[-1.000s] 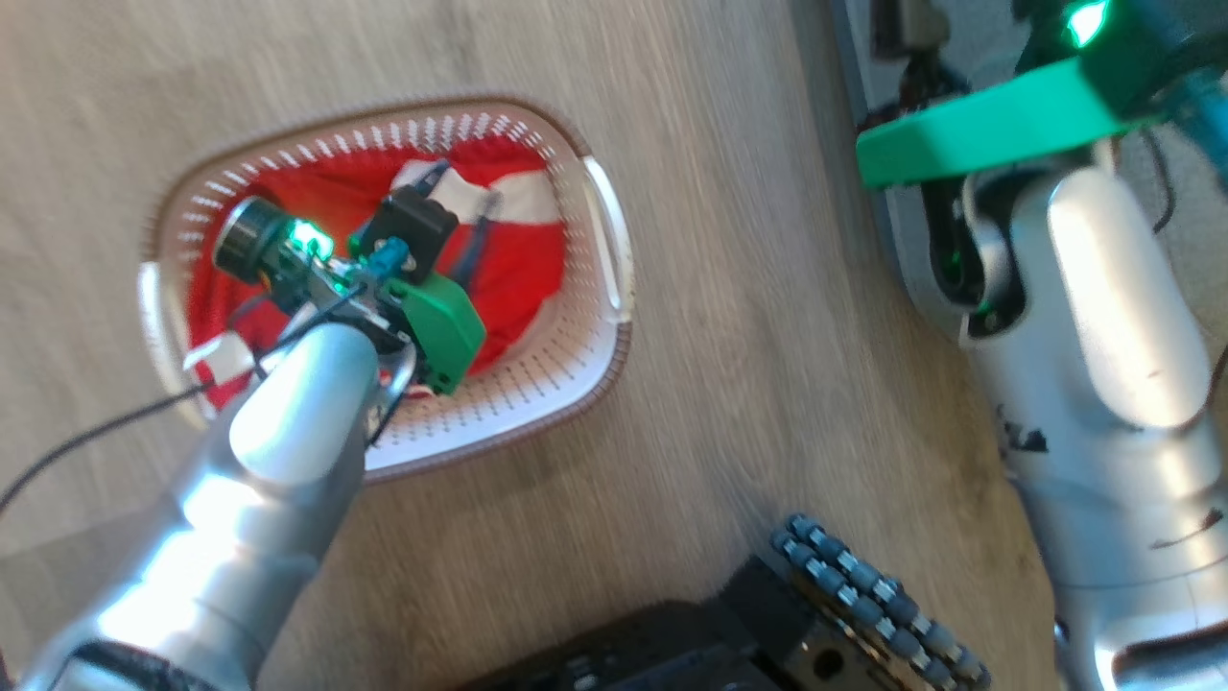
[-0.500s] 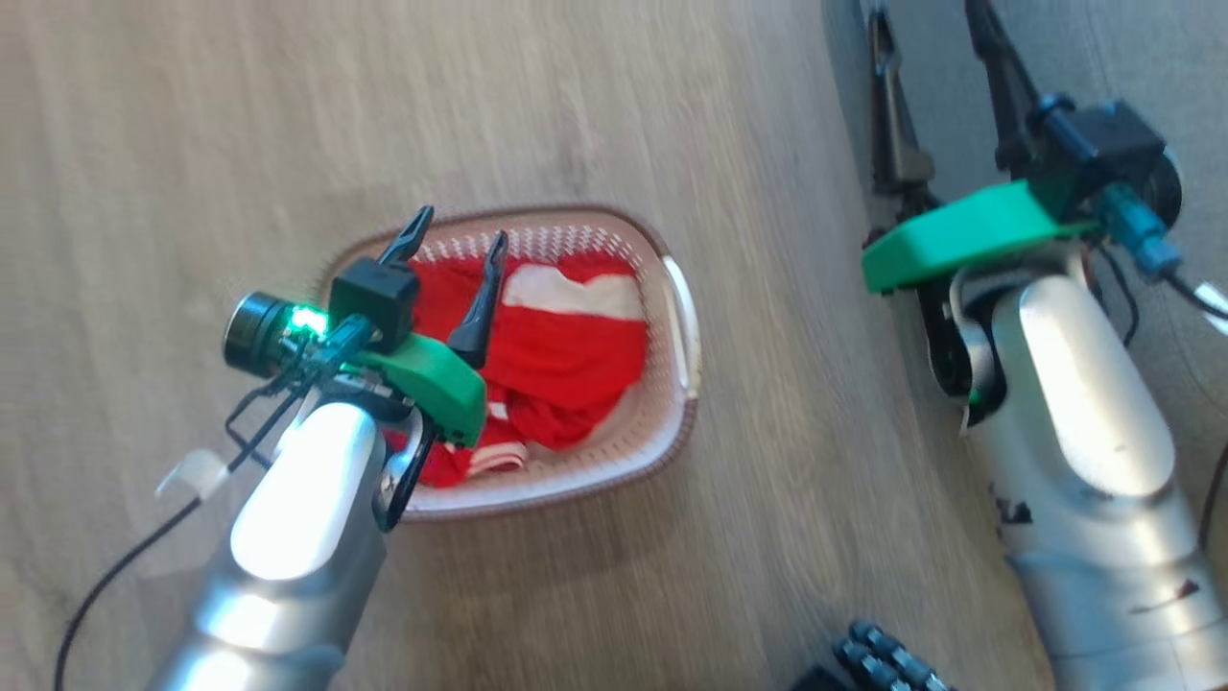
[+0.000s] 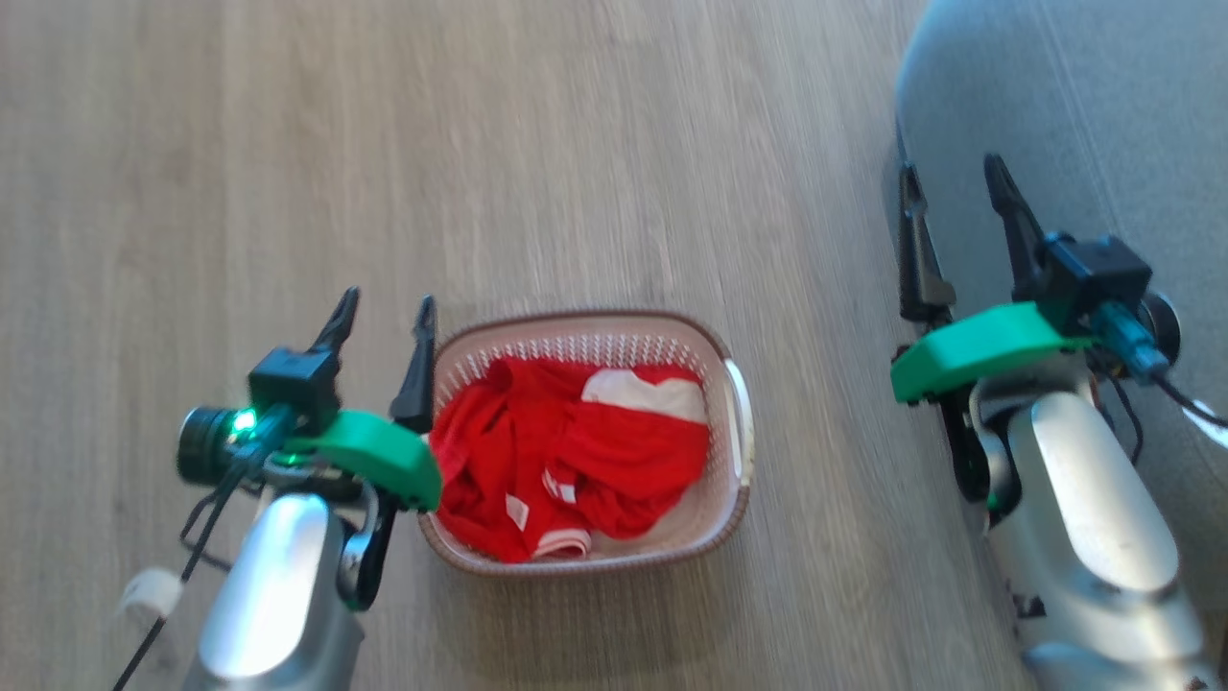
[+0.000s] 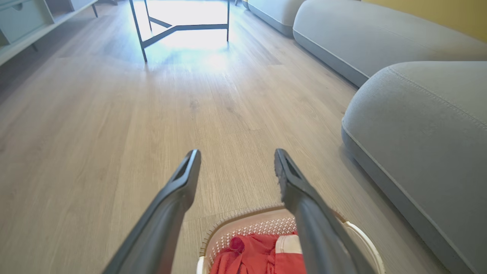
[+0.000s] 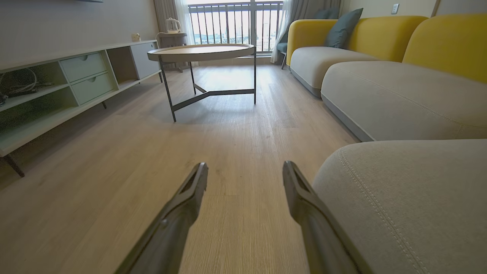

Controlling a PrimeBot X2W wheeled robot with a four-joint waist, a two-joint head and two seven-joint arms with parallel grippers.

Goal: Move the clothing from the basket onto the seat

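Hanging just beside the basket [image 3: 595, 338], the left tool [image 3: 388, 299] stands open and empty. A second ago it was down among the red clothing [image 3: 566, 451], which lies wholly in the basket. No garment came up, so the grasp likely needs repeating. The right tool [image 3: 950, 171], open and empty, hovers at the grey seat [image 3: 1103, 115] edge. Bare wood floor [image 3: 576, 144] separates basket and seat.
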